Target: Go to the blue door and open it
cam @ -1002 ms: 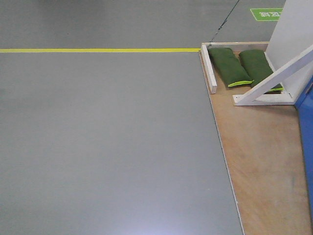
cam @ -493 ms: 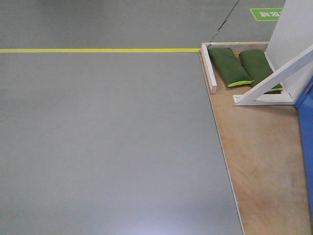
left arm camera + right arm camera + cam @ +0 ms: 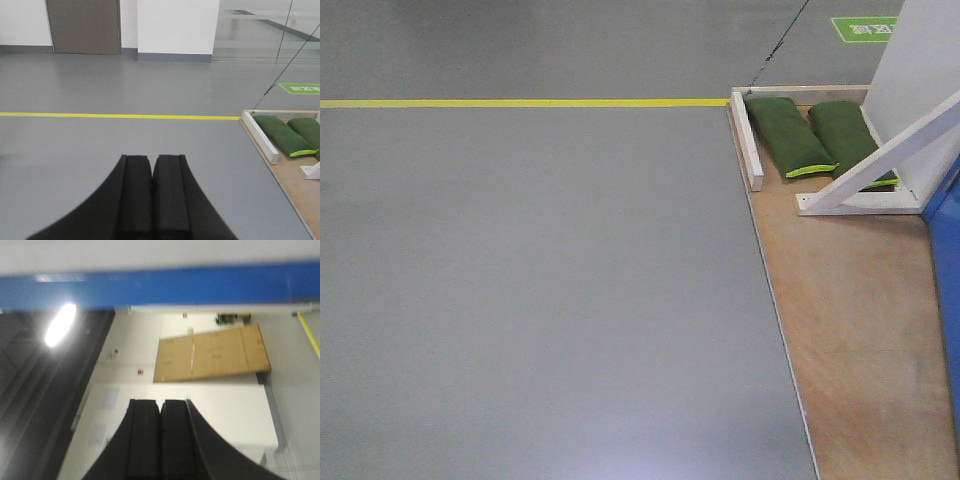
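Judging the approach step in hand: blue door (image 3: pixel 948 300) sits at the front view's far right edge, left pincer (image 3: pixel 152 165) and right pincer (image 3: pixel 161 407) both pressed together, empty; next move calls for driving rightward toward it.

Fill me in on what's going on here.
A two-arm mobile robot faces grey floor beside a wooden platform, meant to open the blue door, which shows only as a strip at the front view's right edge. Nothing is being handled: the left end effector and right end effector are both shut and empty. Two green sandbags lie at the platform's far end, by a white brace. The door's handle is not in view.
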Available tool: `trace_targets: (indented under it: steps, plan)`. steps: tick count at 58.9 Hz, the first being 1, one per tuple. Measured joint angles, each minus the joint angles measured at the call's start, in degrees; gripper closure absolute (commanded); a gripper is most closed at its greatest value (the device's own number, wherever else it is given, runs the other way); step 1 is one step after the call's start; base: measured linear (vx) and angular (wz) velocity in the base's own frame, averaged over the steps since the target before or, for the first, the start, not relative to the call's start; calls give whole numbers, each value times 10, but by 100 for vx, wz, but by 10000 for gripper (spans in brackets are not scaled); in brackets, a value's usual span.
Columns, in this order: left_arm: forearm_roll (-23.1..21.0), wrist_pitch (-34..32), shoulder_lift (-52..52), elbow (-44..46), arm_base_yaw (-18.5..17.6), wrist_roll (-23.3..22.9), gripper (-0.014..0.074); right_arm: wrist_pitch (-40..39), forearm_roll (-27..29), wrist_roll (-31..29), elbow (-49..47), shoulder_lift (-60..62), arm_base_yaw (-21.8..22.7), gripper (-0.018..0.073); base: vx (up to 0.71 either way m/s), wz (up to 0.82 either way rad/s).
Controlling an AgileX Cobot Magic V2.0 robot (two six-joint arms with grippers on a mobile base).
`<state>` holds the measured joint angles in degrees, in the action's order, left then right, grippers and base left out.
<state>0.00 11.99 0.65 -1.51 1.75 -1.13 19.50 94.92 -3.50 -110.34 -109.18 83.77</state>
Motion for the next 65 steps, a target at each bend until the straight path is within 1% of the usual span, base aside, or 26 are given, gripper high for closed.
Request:
trace_targets:
  steps: [8, 10, 20, 31, 35, 43, 50, 57, 61, 65]
  plan:
    - [0, 0, 0, 0, 0, 0, 524, 30, 7, 0, 0, -2, -59, 561, 0, 0]
    - [0, 0, 0, 0, 0, 0, 524, 14, 3, -6, 0, -1, -70, 561, 0, 0]
    - [0, 0, 0, 0, 0, 0, 524, -34, 2, -11, 0, 1, -97, 561, 0, -1]
    - [0, 0, 0, 0, 0, 0, 524, -38, 0, -13, 2, 15, -119, 561, -1, -4]
    - [0, 0, 0, 0, 0, 0, 524, -20, -6, -18, 2, 19, -125, 561, -2, -7]
    - [0, 0, 0, 0, 0, 0, 524, 65, -7, -19, 2, 23, -129, 561, -2, -9]
    - [0, 0, 0, 0, 0, 0, 524, 173, 0, -12, 2, 22, -135, 561, -2, -9]
    - [0, 0, 0, 0, 0, 0, 524, 300, -13, -11, 3, 26, -140, 561, 0, -6]
    - [0, 0, 0, 0, 0, 0, 524, 340, -16, -8, 3, 31, -148, 561, 0, -3]
    - [0, 0, 0, 0, 0, 0, 524, 348, -8, -3, 2, 37, -163, 561, 0, -1]
